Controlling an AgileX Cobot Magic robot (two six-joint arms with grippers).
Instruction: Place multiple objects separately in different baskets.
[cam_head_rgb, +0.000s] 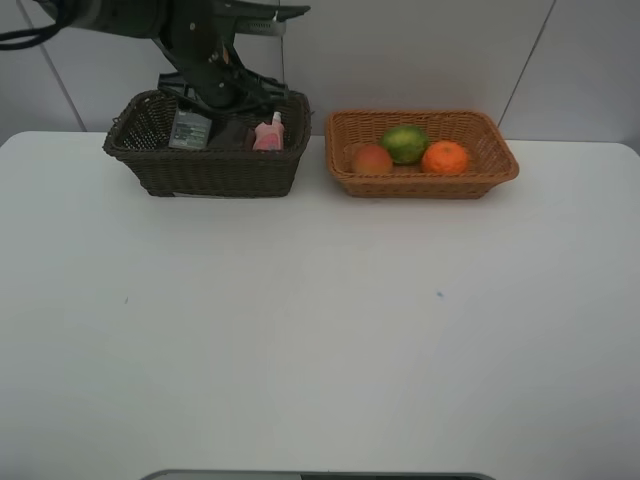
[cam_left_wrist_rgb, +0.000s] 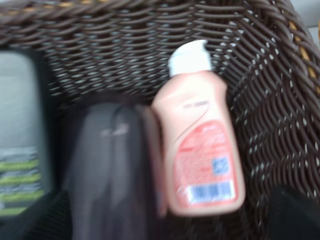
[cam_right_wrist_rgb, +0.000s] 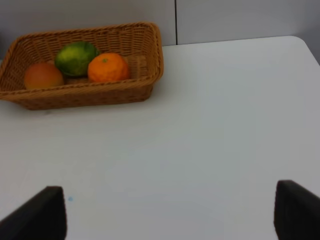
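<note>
— Woven dark brown basket (cam_head_rgb: 215, 170) taken as the landmark, standing on the white counter (cam_head_rgb: 300, 330). Inside it?

— Grey green-striped box at the end far from the tan basket, pink white-capped bottle (cam_head_rgb: 269, 134) at the end nearest it, purplish tumbler (cam_left_wrist_rgb: 112, 170) between the two. Seen from the left wrist: tumbler touching the pink bottle's side, pink bottle close to the basket's end wall, cap pointing at the far wall. Blurred there, so label text unreadable

— Left tool (cam_head_rgb: 228, 95)?

— Hanging over the dark basket's rear half. Dark fingertips (cam_left_wrist_rgb: 292, 212) showing only at the wrist picture's corners, spread wide either side of tumbler and pink bottle, gripping nothing — released

— Beside the dark basket?

— Light tan basket (cam_head_rgb: 500, 160), just next to it, a narrow gap between, not touching. Holding three fruits: red-yellow peach-like fruit (cam_head_rgb: 371, 159) nearest the dark basket, green lime-like fruit (cam_head_rgb: 404, 143) behind and in the middle, orange (cam_head_rgb: 445, 157) farthest from the dark basket

— Right tool (cam_right_wrist_rgb: 170, 212)?

— Out of the high view. From its own wrist: fingertips well apart, bare counter between them, clasping nothing; well clear of both baskets, tan one ahead of it
</note>
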